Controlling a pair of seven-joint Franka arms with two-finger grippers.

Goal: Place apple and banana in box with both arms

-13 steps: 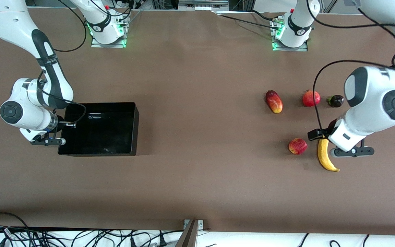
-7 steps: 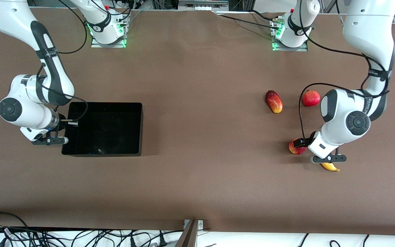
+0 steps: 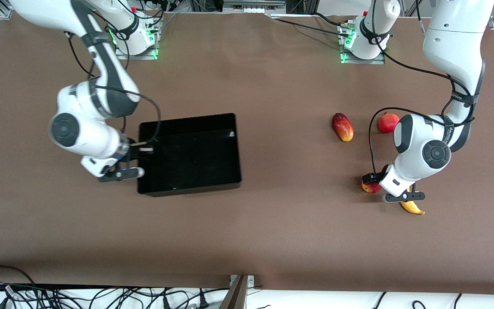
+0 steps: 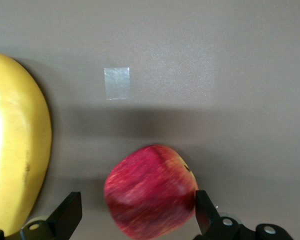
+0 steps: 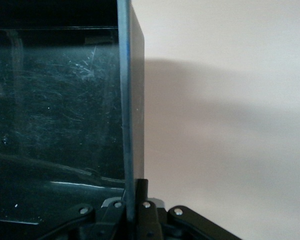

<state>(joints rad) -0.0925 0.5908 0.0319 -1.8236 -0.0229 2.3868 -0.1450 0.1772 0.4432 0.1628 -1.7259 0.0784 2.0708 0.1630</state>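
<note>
You see that no fruit is in the box yet. Your right gripper pinches its wall with the fingers pressed together. Your left gripper hangs with fingers spread around the apple, just beside the banana on the table. The mango and pomegranate lie clear, not blocking.

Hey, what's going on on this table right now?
The right gripper is shut on the wall of the black rectangular plastic box, which is held tilted above the table. The left gripper is open around the small red apple, beside the long yellow banana. Both fruits lie outside the box.
</note>
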